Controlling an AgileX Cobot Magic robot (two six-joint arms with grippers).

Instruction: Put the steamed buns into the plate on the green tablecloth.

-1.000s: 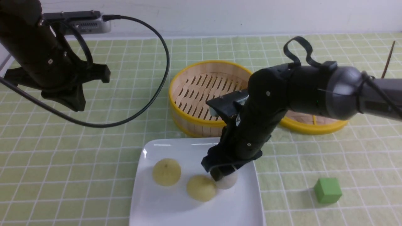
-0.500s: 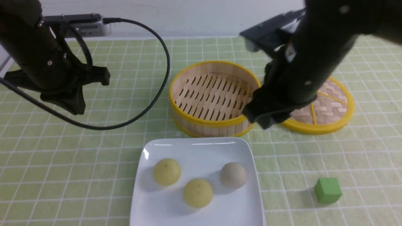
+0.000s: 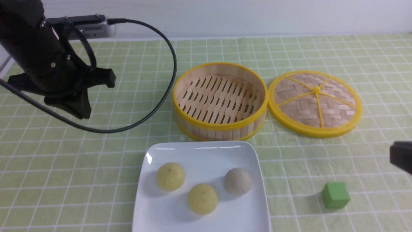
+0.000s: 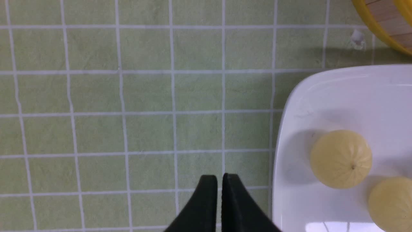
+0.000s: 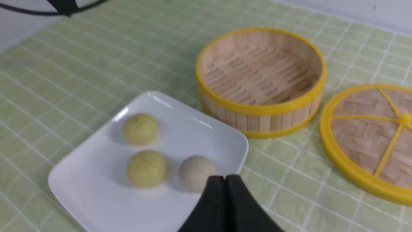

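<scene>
The white square plate (image 3: 244,219) lies on the green tablecloth (image 3: 64,167) at the front. In it sit two pale yellow steamed buns (image 3: 170,176) (image 3: 203,198) and one greyish-beige bun (image 3: 238,181). The plate (image 5: 96,199) and the greyish-beige bun (image 5: 196,172) also show in the right wrist view. My left gripper (image 4: 219,180) is shut and empty above the cloth left of the plate (image 4: 322,209). My right gripper (image 5: 224,182) is shut and empty, pulled back to the right, only an edge of it (image 3: 400,158) showing in the front view.
An empty yellow-rimmed bamboo steamer basket (image 3: 220,127) stands behind the plate, its woven lid (image 3: 315,103) flat to its right. A green cube (image 3: 335,195) lies right of the plate. A black cable (image 3: 161,93) loops over the cloth at left. The grey box (image 3: 93,29) at the back left is my left arm's wrist camera.
My right gripper let go of the greyish-beige bun in the plate, rose, and withdrew to the right edge of the view. The left arm has barely moved.
</scene>
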